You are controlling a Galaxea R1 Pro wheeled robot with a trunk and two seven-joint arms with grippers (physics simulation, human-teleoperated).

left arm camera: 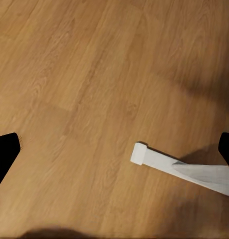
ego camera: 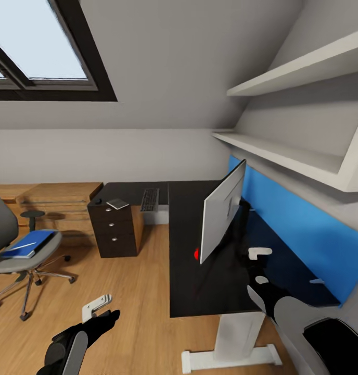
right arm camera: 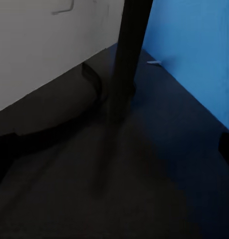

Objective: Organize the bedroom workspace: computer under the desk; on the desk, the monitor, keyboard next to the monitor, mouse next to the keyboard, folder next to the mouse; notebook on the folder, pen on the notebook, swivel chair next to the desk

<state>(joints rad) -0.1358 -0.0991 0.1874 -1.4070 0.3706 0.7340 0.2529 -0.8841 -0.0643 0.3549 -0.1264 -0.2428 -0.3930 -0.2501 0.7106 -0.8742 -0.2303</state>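
Note:
The monitor (ego camera: 222, 212) stands on the black desk (ego camera: 189, 281), white back toward me, and its thin stand (right arm camera: 126, 55) is close ahead in the right wrist view. The keyboard (ego camera: 150, 199), the grey notebook (ego camera: 117, 203) and a small dark lump that looks like the mouse (ego camera: 98, 201) lie on the far wing. The blue folder (ego camera: 28, 244) rests on the swivel chair (ego camera: 7, 260). A short white stick, apparently the pen (ego camera: 317, 281) (right arm camera: 153, 62), lies on the blue folder. My right gripper (ego camera: 260, 265) hovers open behind the monitor. My left gripper (ego camera: 96, 307) hangs open over the floor. The computer is out of view.
The desk's white pedestal (ego camera: 236, 333) and foot (left arm camera: 159, 162) stand on the wooden floor. A dark drawer unit (ego camera: 115, 229) sits under the far wing, beside a low light-wood cabinet (ego camera: 59, 200). White shelves (ego camera: 283, 151) jut over the desk. A red spot (ego camera: 196, 254) shows beside the monitor.

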